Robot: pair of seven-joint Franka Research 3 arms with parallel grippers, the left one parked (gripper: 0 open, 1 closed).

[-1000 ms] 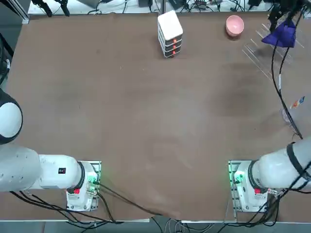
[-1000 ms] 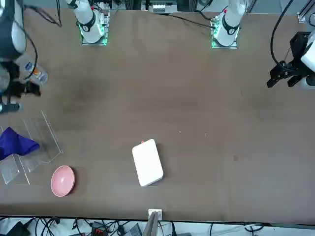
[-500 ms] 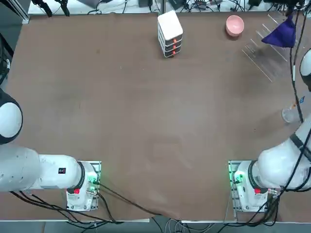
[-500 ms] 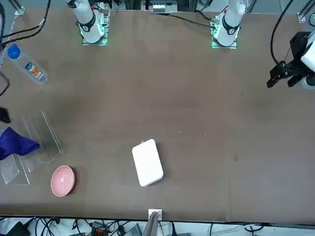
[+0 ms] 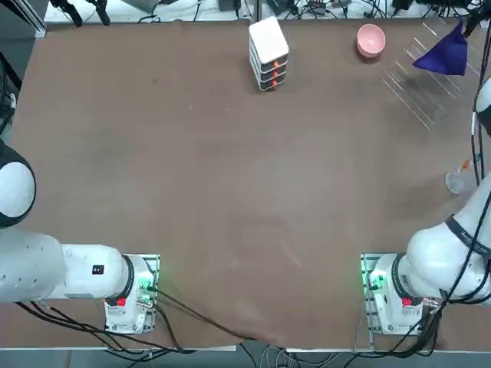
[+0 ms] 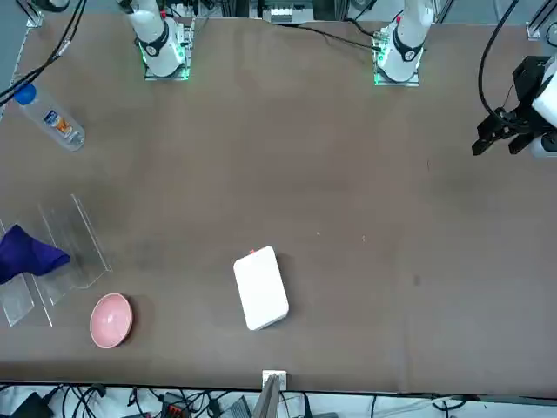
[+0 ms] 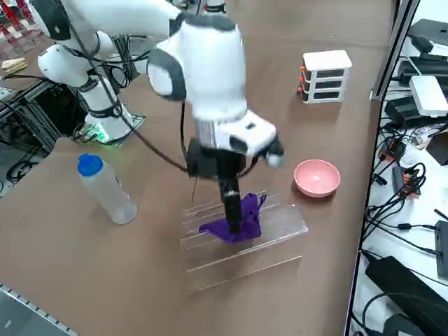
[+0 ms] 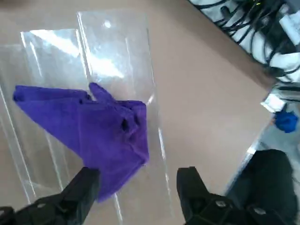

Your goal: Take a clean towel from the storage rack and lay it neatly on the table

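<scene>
Purple towel (image 8: 110, 136) on storage rack (image 7: 280, 227), table's (image 5: 230, 169) 1 o'clock from overhead, looks light, floppy; pinch raised fold (image 8: 101, 93), right gripper (image 8: 138, 173) above, unclenched, 2 fingers apart.

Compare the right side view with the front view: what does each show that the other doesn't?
Only the right side view shows the right gripper, beside the purple towel at the rack, and the orange-marked edge and open side of the white stacked box.

Only the front view shows the parked left gripper.

Both show the towel, the rack, the pink bowl, the blue-capped bottle, the white box and the brown table.
</scene>
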